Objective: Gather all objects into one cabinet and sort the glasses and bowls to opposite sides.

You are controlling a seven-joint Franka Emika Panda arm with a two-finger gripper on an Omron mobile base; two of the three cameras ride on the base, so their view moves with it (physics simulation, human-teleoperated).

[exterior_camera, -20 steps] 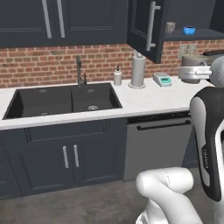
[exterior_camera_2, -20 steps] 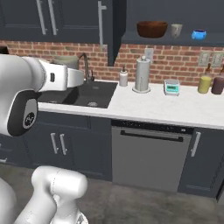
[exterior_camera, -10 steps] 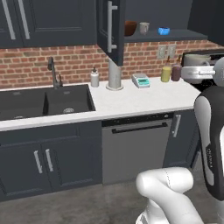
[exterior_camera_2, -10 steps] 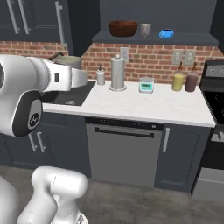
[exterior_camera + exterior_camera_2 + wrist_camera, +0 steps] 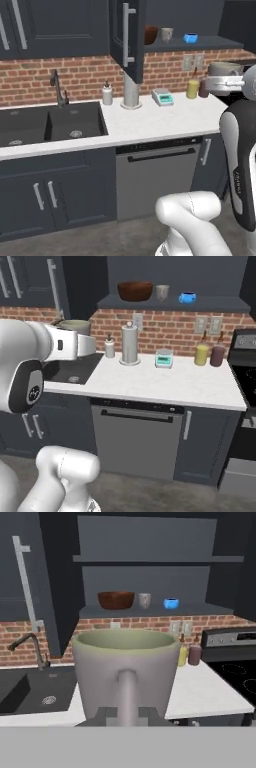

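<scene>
- Nearest, gripper (image 5: 126,714) clamping shut on the handle of a pale beige-grey mug (image 5: 126,667), fingers pinching the handle from both sides, mug riding upright with its greenish inside facing up.
- Also showing at the end of the white arm: held mug (image 5: 224,68) at the right edge of the left base view, and (image 5: 76,326) at the left of the right base view, hanging above counter height, near side of the counter.
- Beyond, lying across the middle: white counter (image 5: 165,381) with a dark sink (image 5: 50,122) and faucet (image 5: 58,88) on the left, dishwasher (image 5: 135,438) under the counter.
- Standing along the brick wall, left to right: soap bottle (image 5: 109,347), paper towel holder (image 5: 129,344), white scale (image 5: 163,358), yellow canister (image 5: 201,354), maroon canister (image 5: 217,355).
- Sitting to the far right: stove (image 5: 232,657).
- Farthest and highest, wall cabinet (image 5: 172,303) standing open, its door (image 5: 127,37) swung out to the left with a long grey handle.
- Resting on its dark shelf, left to right and apart from each other: wooden bowl (image 5: 135,291), second mug (image 5: 162,292), blue bowl (image 5: 187,298).
</scene>
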